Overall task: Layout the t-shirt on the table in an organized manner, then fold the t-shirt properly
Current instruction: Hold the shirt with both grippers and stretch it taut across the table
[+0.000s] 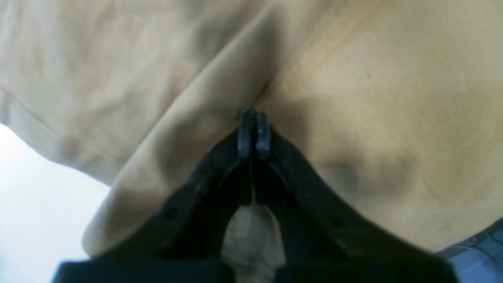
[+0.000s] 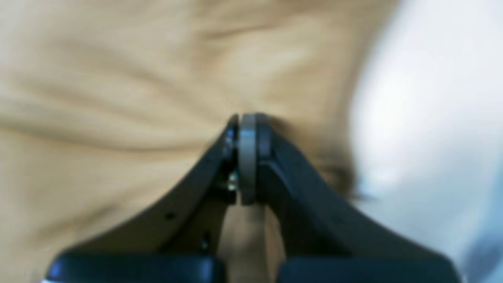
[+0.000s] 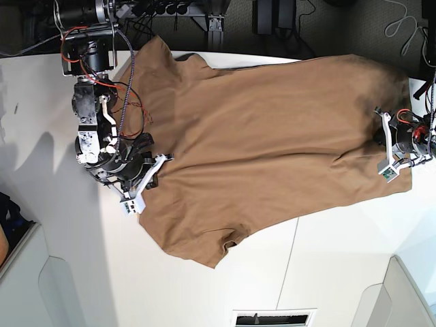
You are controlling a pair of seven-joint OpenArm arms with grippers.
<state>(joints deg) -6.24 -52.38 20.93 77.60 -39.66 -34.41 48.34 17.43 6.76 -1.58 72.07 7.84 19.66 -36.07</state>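
The t-shirt is tan-brown and lies spread out on the white desk. In the base view it fills most of the middle, from the left side to the right side. One short sleeve points toward the near edge. The other sleeve reaches up to the far edge on the left. The cloth has soft wrinkles, mostly near the right end.

The right tool is at the shirt's left edge in the base view. Its jaws are pressed together, and in the right wrist view its tips sit against the cloth. The picture is blurry, so I cannot tell if cloth is pinched between them.

The left tool is at the shirt's right end in the base view. In the left wrist view its jaws are pressed together too, right on a fold of the shirt.

Dark stands and cables sit past the far edge.
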